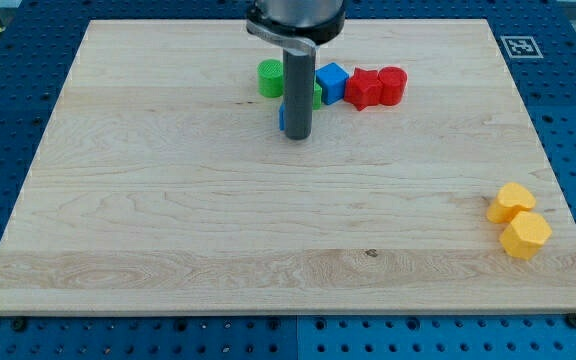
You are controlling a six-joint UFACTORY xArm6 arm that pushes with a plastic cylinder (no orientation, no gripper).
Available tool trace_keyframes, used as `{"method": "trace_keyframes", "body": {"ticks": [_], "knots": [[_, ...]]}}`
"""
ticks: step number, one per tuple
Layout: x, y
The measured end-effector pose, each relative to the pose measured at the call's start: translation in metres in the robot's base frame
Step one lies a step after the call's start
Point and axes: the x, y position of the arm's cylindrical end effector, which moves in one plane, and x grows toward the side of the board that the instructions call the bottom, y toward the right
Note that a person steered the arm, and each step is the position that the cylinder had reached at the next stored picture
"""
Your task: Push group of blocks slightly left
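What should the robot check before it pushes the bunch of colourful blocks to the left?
1. Is my tip visible? Ok: it is down at the group's lower edge.
2. Is my tip on the group's right side, ready to push left? Not ok: the red blocks and the blue cube lie to its right.
3. Are the group's blocks close together? Ok: the green block, blue cube and red blocks sit in one row.
4. Is another blue block behind the rod? Cannot tell its shape.
5. Are the yellow blocks out of the way? Ok: far toward the view's bottom right.
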Motion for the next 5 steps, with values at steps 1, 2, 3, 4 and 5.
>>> {"method": "trace_keyframes", "body": {"ticks": [1,2,3,4,5], "knots": [[-0.012,-0.001],[-0.013,-0.006],[-0.004,-0.006],[0.026,0.046],[0.027,0.092]]}}
